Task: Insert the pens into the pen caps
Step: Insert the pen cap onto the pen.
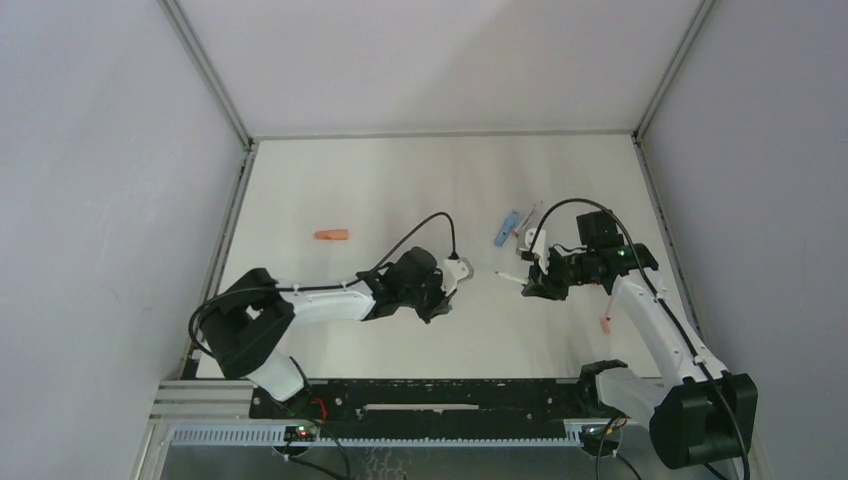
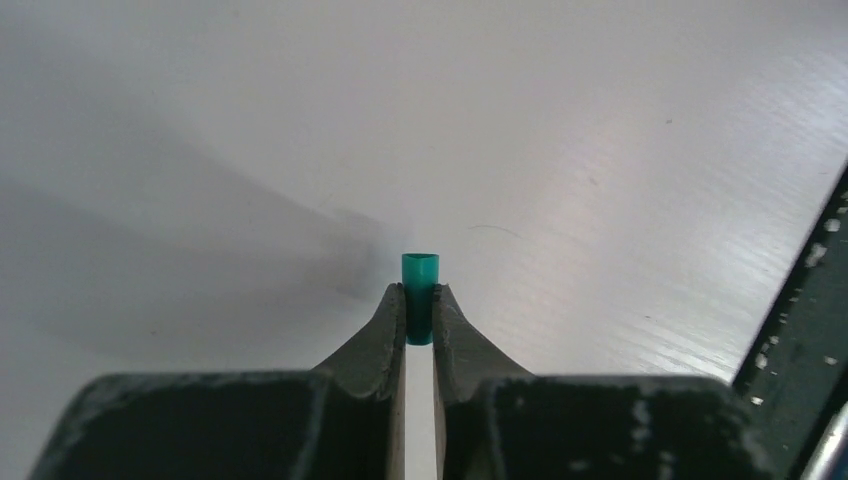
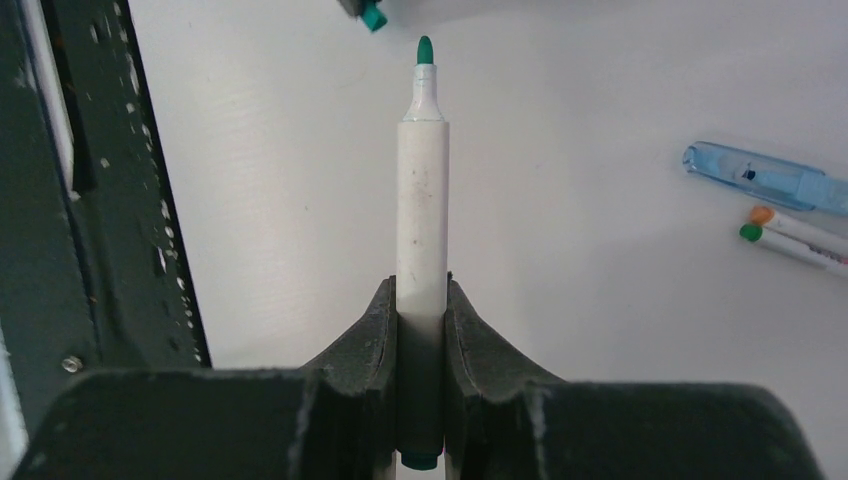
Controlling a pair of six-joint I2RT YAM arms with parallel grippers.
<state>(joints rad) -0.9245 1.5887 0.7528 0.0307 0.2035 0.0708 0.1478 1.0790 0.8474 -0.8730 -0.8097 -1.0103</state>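
A white table, faintly glossy, is boxed in by plain pale grey walls on three sides. Slim aluminium posts rise at the far corners; a black rail edges the near side

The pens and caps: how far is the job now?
Done: no pen visibly capped. In hand: left claw grips the teal cap, right claw grips the teal-tipped pen, tip facing the cap but apart. Remaining: that insertion, plus the orange cap and two loose pens.

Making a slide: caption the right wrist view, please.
Right gripper clamps a white teal-tipped pen, its tip close to the teal cap.
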